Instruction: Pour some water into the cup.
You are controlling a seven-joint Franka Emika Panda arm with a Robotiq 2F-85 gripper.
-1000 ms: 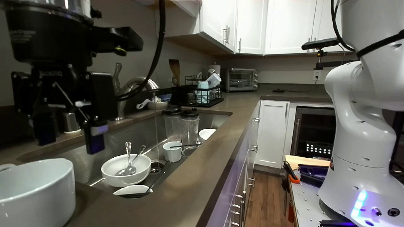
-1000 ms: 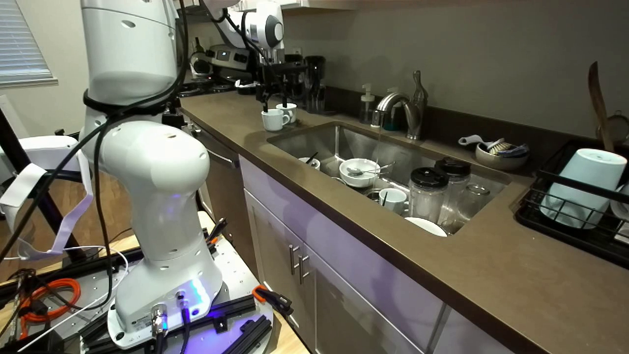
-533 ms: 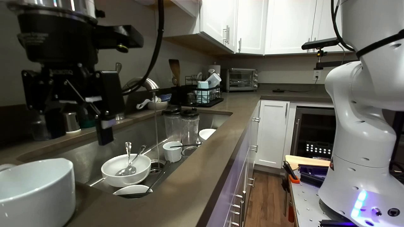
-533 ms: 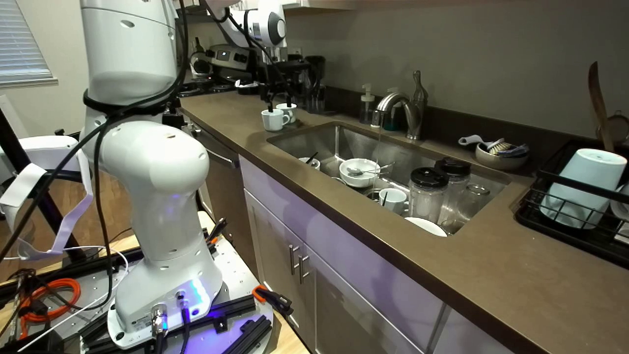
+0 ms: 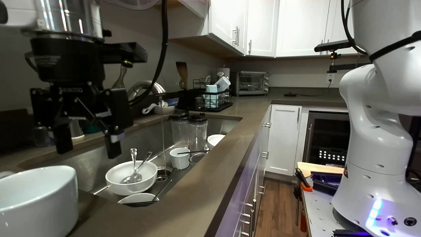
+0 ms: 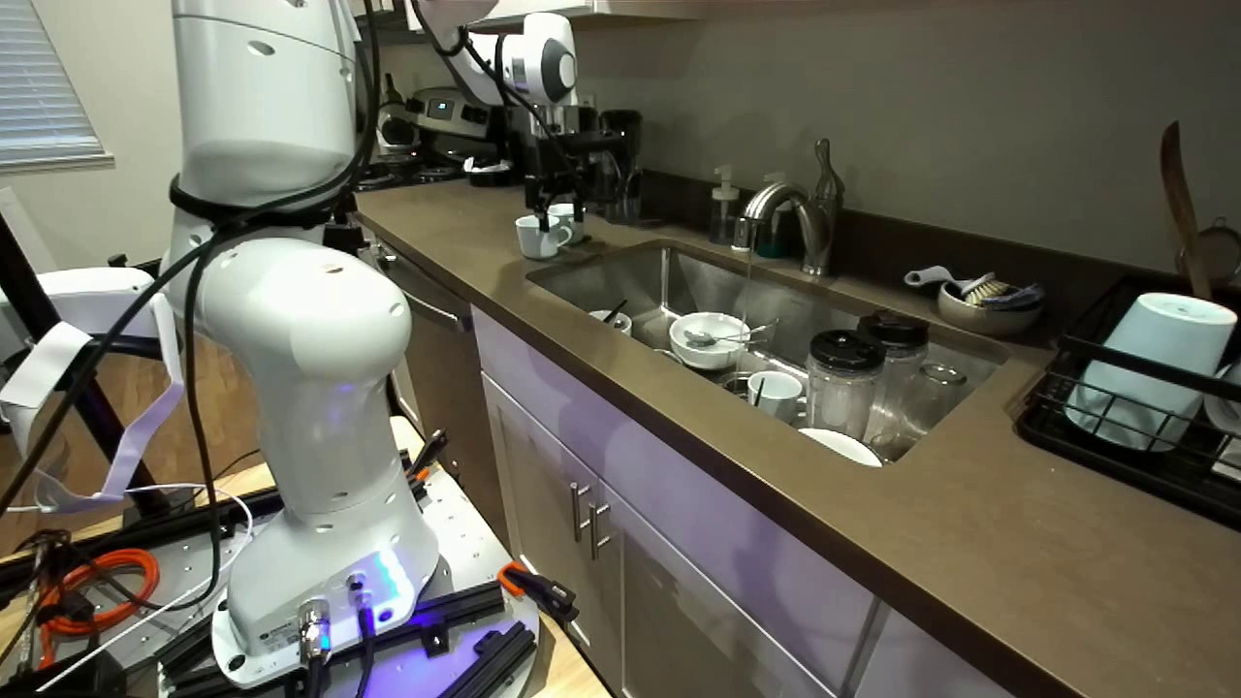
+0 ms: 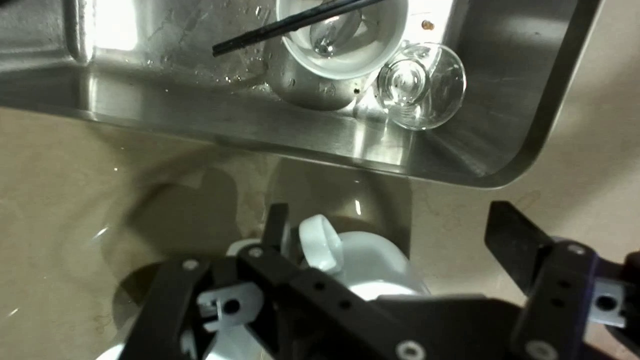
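Brown counter [image 6: 970, 523] around a steel sink [image 6: 703, 281], black fingers [image 5: 112, 149] wide apart near two white mugs [image 6: 531, 240].

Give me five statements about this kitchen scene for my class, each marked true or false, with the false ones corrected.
1. A white bowl in the sink holds a spoon. True.
2. The faucet is off. False: water runs from the faucet in a thin stream.
3. Two cups stand on the counter near the hand. True.
4. The hand is shut on a cup. False: the hand is open.
5. Two jars in the sink wear black lids. True.
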